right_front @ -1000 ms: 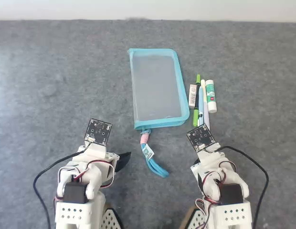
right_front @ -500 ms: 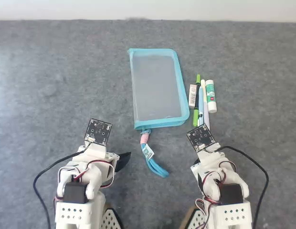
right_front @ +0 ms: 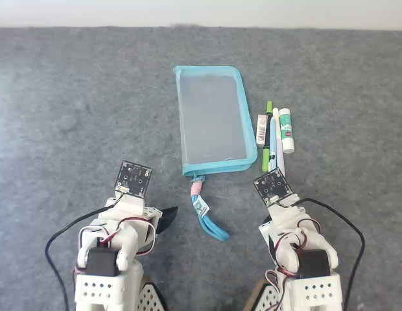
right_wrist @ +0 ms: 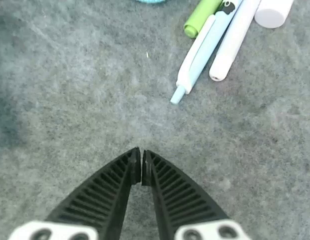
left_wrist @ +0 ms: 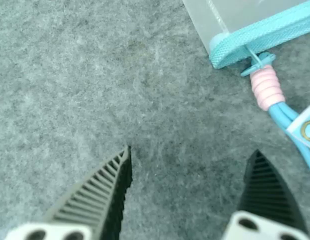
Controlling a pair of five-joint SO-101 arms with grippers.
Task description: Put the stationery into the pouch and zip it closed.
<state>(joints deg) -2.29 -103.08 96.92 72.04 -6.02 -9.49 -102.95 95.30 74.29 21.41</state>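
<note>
No shift; left hand agape, right hand tight

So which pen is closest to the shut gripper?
The light blue pen. Its tip pokes out nearer the right gripper than the green pen or the white pen lying beside it.
</note>
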